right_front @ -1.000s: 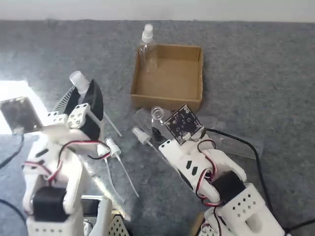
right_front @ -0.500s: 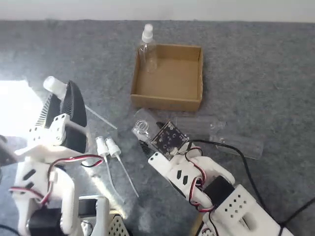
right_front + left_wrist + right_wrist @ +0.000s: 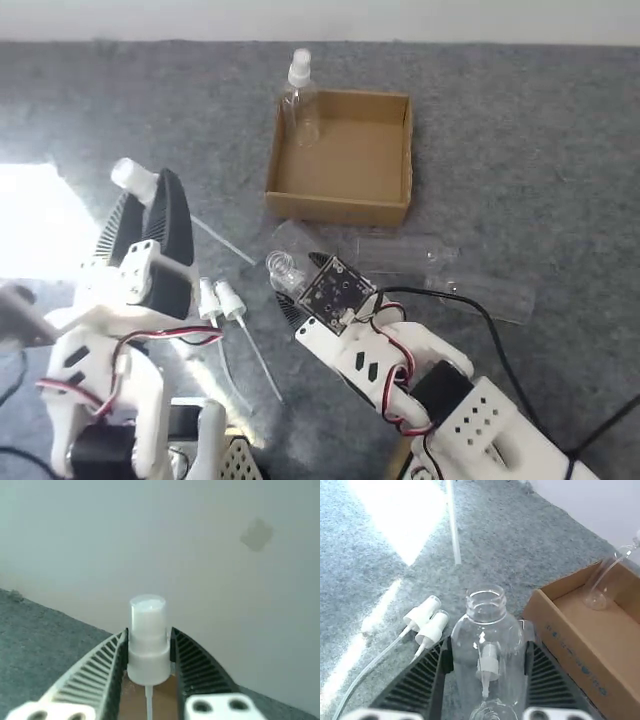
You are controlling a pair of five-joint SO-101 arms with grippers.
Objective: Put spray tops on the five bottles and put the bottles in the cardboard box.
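One capped bottle already leans in the cardboard box in the high view; the left gripper has swung its spray top outward, then partway back, and the right gripper has raised an open bottle off the table, beside two loose tops — likely lining up a second capping. Left wrist view: both fingers pinch the top's collar, dip tube hanging. Right wrist view: fingers clamp the bottle's body, its mouth bare — tube not yet in
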